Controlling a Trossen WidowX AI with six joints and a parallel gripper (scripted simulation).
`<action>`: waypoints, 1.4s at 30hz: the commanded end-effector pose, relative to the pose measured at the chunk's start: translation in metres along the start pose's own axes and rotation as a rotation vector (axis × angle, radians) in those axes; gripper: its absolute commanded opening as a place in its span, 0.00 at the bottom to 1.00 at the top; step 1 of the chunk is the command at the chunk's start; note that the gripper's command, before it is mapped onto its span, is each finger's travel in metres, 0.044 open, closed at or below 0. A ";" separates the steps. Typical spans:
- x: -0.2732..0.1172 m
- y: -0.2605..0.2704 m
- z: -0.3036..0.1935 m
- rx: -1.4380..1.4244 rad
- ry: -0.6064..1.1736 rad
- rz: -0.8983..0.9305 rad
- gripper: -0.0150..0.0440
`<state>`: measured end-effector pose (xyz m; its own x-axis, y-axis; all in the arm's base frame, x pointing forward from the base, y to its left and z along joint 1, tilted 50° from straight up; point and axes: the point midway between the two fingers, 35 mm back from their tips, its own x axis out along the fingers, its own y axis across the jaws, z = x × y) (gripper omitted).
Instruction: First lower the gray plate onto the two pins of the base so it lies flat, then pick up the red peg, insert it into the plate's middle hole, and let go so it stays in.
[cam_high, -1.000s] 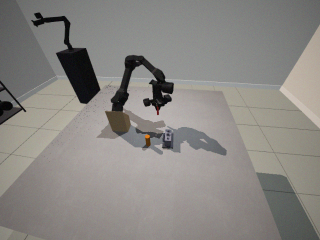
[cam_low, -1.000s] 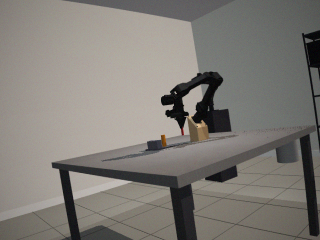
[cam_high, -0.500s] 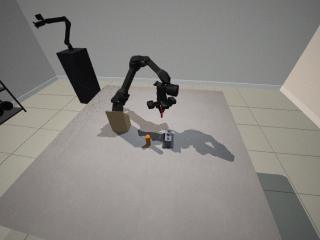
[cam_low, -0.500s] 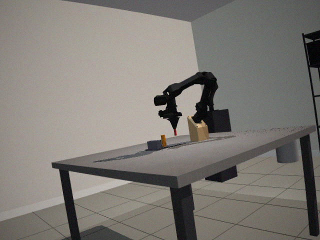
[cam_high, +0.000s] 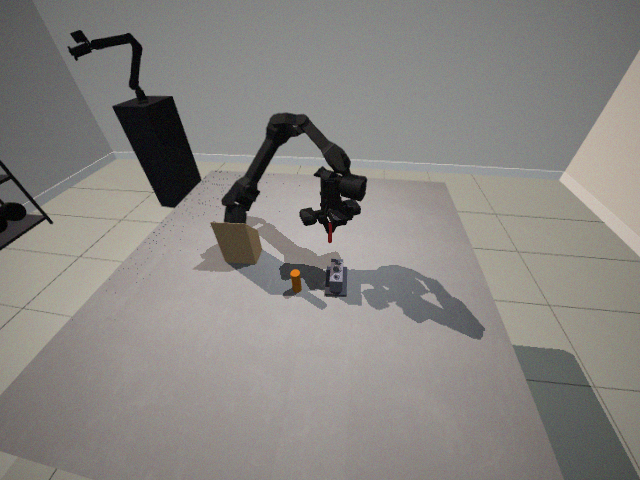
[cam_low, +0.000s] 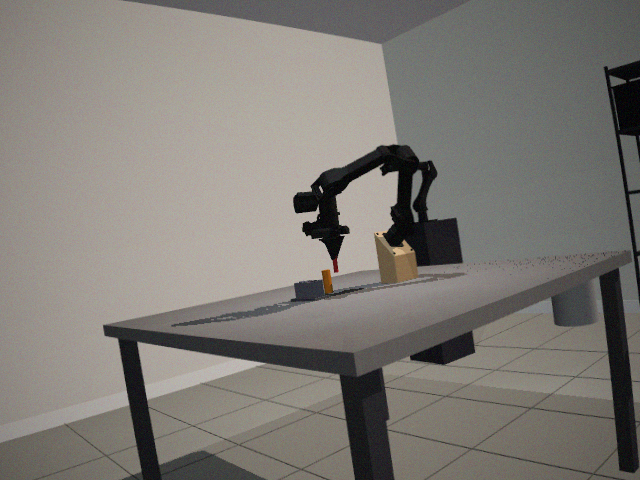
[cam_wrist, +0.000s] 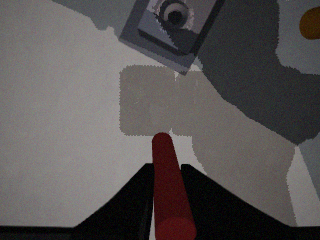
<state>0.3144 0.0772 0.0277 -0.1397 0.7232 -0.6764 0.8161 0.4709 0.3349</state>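
My gripper (cam_high: 330, 225) (cam_low: 334, 257) (cam_wrist: 166, 172) is shut on the red peg (cam_high: 329, 236) (cam_low: 335, 266) (cam_wrist: 170, 197). The peg points down from the fingertips and hangs in the air, above and behind the base as the top view shows it. The gray plate (cam_high: 336, 282) (cam_low: 309, 289) (cam_wrist: 159, 32) appears to lie flat on the base (cam_high: 336, 295) (cam_wrist: 161, 63), with its holes facing up. The wrist view shows only the near end of the plate and base, at the top edge, with one round hole. The pins cannot be made out clearly, and the middle hole is outside the wrist view.
An orange cylinder (cam_high: 295, 281) (cam_low: 327, 282) (cam_wrist: 311, 24) stands upright close beside the base. The arm rises from a tan block (cam_high: 237, 246) (cam_low: 397, 267). A black pedestal (cam_high: 157, 147) with a second arm stands beyond the table. The arm's shadow falls across the base.
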 end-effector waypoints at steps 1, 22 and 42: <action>-0.001 0.000 0.014 -0.002 -0.003 -0.002 0.25; 0.003 -0.007 0.081 0.003 0.012 0.005 0.25; 0.007 -0.019 0.112 0.004 0.022 0.011 0.25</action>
<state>0.3612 0.0185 -0.0560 -0.1408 0.7419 -0.6555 0.8226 0.4561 0.3395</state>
